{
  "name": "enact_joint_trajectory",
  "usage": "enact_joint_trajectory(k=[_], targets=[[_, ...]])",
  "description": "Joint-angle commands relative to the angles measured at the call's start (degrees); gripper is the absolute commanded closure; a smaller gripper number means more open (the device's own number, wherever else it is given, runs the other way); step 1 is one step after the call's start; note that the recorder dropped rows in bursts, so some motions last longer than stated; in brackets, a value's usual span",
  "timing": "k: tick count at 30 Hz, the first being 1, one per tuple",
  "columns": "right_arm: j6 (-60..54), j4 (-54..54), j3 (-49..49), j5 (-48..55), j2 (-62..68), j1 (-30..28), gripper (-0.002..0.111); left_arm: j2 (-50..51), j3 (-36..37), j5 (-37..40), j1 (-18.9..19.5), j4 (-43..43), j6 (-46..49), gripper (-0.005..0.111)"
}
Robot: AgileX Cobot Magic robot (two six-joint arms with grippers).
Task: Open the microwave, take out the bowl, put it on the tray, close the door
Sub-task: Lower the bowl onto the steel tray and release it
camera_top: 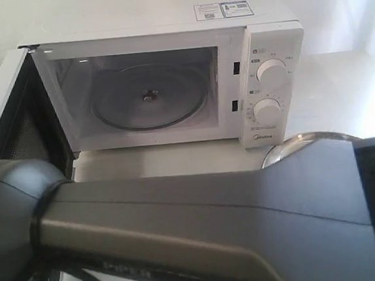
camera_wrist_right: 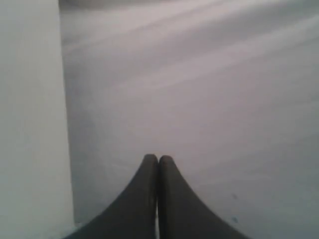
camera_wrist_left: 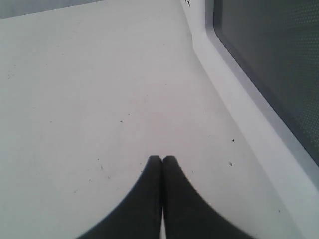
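Observation:
The white microwave (camera_top: 169, 83) stands at the back with its door (camera_top: 7, 110) swung open to the left. Its cavity holds only the glass turntable (camera_top: 149, 96); no bowl shows inside. The bowl is hidden or out of view. A sliver of the silver tray (camera_top: 293, 146) peeks out in front of the dial panel, mostly covered by a grey arm (camera_top: 201, 225). My left gripper (camera_wrist_left: 162, 159) is shut and empty over the white table, beside the door's dark window (camera_wrist_left: 279, 64). My right gripper (camera_wrist_right: 158, 158) is shut and empty, facing a plain white surface.
The grey arm fills the lower half of the exterior view and hides the table front. Two round dials (camera_top: 271, 71) sit on the microwave's right panel. A white wall or edge (camera_wrist_right: 30, 114) stands beside the right gripper.

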Motion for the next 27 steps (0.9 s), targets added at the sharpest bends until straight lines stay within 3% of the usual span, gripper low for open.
enact_joint_trajectory(k=[1,4,11,20,27], targets=[[-11.83,0.01,-0.59,22.66,-0.82,-0.85,0.108,-0.12,-0.14,0.04,-0.24,-0.4,-0.2,0.107],[-18.53,0.01,-0.61,31.44,-0.82,-4.38,0.108,-0.12,-0.14,0.04,-0.24,-0.4,-0.2,0.107],[-18.13,6.92,-0.61,31.44,-2.42,-11.76,0.108,-0.12,-0.14,0.04,-0.24,-0.4,-0.2,0.107],[-7.62,16.82,0.09,31.44,-2.66,-23.07,0.108,-0.12,-0.14,0.04,-0.24,-0.4,-0.2,0.107],[4.36,12.44,8.96,31.44,-1.78,-32.58,0.108,-0.12,-0.14,0.04,-0.24,-0.4,-0.2,0.107]])
